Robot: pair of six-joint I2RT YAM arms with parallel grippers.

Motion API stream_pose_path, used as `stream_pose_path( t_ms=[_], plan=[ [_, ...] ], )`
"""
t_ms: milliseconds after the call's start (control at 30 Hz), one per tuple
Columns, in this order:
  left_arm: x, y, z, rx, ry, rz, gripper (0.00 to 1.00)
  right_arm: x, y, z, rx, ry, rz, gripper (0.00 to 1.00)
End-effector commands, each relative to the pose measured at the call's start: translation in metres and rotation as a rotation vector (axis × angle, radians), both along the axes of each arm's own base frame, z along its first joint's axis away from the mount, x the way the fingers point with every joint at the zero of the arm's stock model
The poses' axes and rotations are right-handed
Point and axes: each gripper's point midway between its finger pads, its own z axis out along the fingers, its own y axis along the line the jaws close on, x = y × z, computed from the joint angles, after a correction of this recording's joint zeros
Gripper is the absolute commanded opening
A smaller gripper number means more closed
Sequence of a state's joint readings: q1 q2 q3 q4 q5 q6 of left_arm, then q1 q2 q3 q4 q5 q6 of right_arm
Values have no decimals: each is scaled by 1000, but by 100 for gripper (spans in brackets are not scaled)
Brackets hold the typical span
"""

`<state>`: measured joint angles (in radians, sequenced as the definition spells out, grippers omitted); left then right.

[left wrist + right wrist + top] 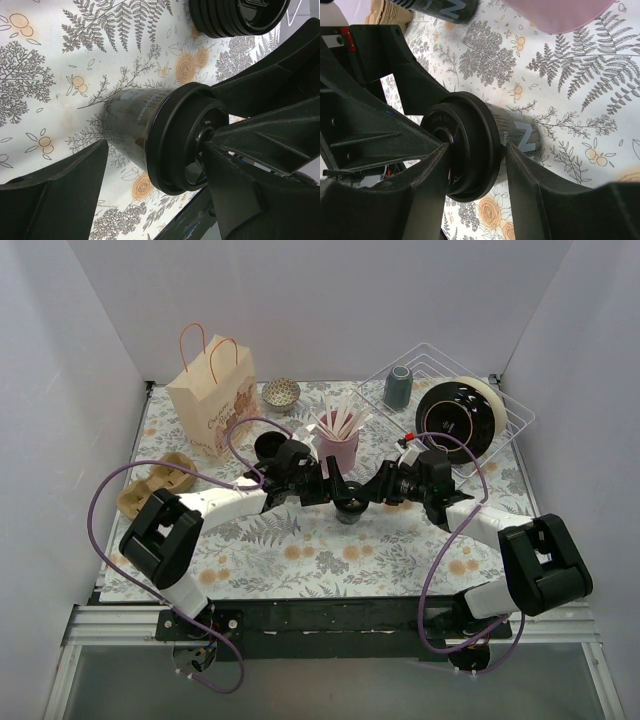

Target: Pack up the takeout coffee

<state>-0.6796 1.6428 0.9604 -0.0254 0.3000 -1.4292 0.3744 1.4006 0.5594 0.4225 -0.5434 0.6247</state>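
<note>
The tablecloth point(300, 560) is white with grey ferns and peachy-orange flowers all over. The takeout coffee point(347, 503) is see-through grey with a glossy black lid. Far left there's a tan paper bag point(212, 400) with reddish handles, mid-table a pink cup point(338, 450), and far right a grey-blue tumbler point(397, 388) on a white wire rack point(510, 415).

Takeout coffee point(150, 125) — glossy black plastic lid point(172, 145), smooth see-through grey wall — and matt brown paper bag point(212, 390).
</note>
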Motion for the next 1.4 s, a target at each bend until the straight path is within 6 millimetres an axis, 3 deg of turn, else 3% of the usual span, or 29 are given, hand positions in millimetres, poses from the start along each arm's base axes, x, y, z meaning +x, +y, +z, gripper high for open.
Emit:
stream_pose_path(
  t_ms=[0, 333, 467, 633, 867, 1100, 1367],
  plan=[
    [5, 11, 19, 24, -58, 35, 75, -5, 2, -12, -36, 0, 60, 49],
    [15, 22, 59, -34, -150, -10, 80, -5, 3, -20, -64, 1, 102, 43],
    [12, 33, 61, -18, -179, -21, 77, -5, 3, -25, -89, 10, 130, 43],
    [0, 40, 61, -35, -195, -34, 73, -6, 4, -32, -103, 26, 157, 41],
    [-19, 48, 35, -54, -137, -32, 63, -8, 4, -37, -119, 30, 181, 39],
    [-17, 37, 46, -149, -200, -62, 56, -12, 4, -46, -131, 40, 229, 38],
    [-13, 40, 17, -105, -157, -35, 43, -15, 4, -50, -136, 55, 240, 36]
  ],
)
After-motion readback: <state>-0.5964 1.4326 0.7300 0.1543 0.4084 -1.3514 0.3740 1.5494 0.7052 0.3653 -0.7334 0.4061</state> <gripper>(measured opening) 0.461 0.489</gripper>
